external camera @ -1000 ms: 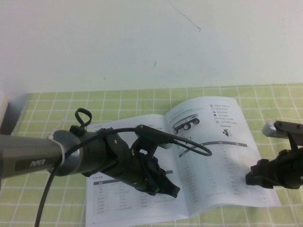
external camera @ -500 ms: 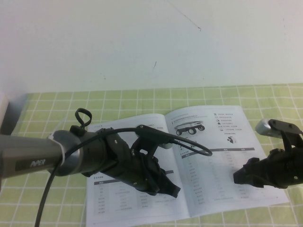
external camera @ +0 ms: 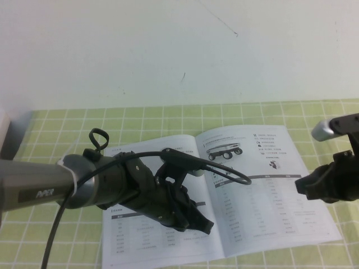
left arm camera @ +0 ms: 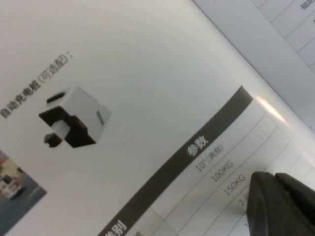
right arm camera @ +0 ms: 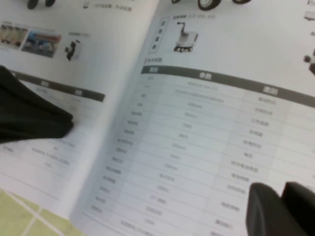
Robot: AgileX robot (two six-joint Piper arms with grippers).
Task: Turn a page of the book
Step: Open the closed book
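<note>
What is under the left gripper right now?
The left gripper sits over the book, on its left-hand page; the print beneath it is visible in the left wrist view. The right gripper hangs over the right-hand page's outer edge.

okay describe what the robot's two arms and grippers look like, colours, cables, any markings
The left arm is a dark grey tube with a pale band and white PiPER lettering; a thin black cable loops along it. Its left gripper is matte black plastic, with a camera module on top. The right gripper is also black, with a silver-capped camera above.

Left gripper low, center; right gripper raised.
</note>
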